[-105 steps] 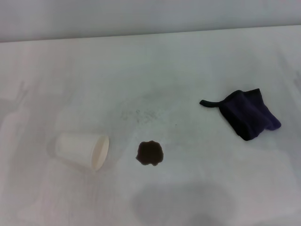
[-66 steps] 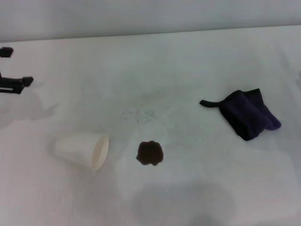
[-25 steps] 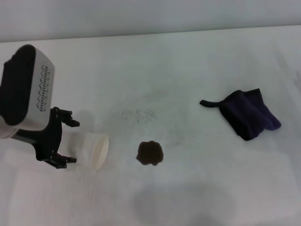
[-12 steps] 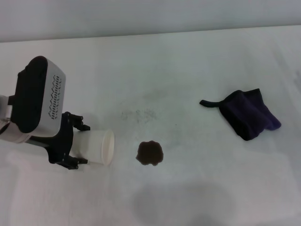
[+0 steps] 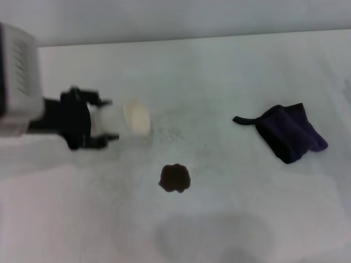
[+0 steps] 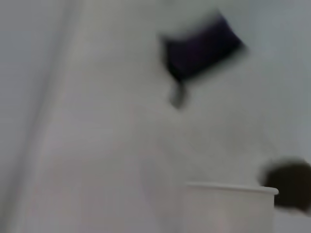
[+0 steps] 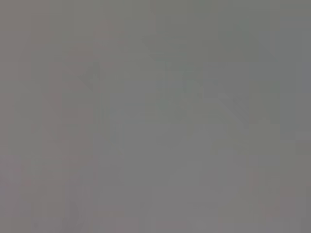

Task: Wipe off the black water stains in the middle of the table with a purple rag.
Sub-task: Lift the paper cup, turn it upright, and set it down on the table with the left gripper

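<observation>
One white paper cup (image 5: 127, 119), one dark blotch and one cloth are in sight on the table (image 5: 230, 219). The left gripper (image 5: 101, 120) reaches in from the left edge of the head view, its arm lying roughly level and pointing right, with the black fingers (image 5: 93, 141) pinching the cup's body from its far and near sides; the cup lies sideways in the grip, its open mouth facing right, and appears lifted off the table. The black water stains (image 5: 175, 178), a single wavy-edged blotch, sit near the middle, nearer than the cup and a little to its right, apart from it. The purple rag (image 5: 290, 133) lies well to the right, crumpled, its black loop strap (image 5: 245, 119) pointing left. The right gripper does not show anywhere.
</observation>
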Controlling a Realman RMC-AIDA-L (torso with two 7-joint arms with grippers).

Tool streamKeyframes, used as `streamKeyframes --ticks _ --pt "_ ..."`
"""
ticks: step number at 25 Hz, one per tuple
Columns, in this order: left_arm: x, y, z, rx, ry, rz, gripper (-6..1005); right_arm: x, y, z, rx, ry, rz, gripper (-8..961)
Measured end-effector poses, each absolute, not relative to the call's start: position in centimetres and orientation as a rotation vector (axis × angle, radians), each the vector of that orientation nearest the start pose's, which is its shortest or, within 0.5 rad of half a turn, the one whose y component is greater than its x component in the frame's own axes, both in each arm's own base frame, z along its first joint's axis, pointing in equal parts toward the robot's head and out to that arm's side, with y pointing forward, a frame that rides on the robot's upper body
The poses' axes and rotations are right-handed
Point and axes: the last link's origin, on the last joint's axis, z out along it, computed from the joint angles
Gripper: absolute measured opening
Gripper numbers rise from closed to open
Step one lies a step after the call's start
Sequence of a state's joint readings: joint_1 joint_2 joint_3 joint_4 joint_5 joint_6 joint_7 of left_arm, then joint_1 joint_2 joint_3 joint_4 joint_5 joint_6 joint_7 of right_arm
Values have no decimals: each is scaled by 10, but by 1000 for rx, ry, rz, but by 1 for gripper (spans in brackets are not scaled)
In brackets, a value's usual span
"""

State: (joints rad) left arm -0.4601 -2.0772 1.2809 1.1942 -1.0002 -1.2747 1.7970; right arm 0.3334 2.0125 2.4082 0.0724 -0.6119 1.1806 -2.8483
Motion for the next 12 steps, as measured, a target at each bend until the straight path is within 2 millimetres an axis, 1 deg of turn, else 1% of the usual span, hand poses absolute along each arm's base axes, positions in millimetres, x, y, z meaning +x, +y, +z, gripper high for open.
streamKeyframes --ticks 3,5,10,11,12 --pt "-200 362 2 -2711 228 -161 698 406 296 64 -1408 587 543 872" --pt "-201 362 3 -2685 178 -250 688 405 299 67 -1408 572 541 872" --pt "-212 359 2 -2629 23 -395 649 402 303 68 -1415 555 541 872" --pt "-218 356 0 -2605 -60 -473 642 403 304 69 -1416 554 531 872" --pt "-218 356 0 -2605 -60 -473 635 403 304 69 -1416 554 531 872"
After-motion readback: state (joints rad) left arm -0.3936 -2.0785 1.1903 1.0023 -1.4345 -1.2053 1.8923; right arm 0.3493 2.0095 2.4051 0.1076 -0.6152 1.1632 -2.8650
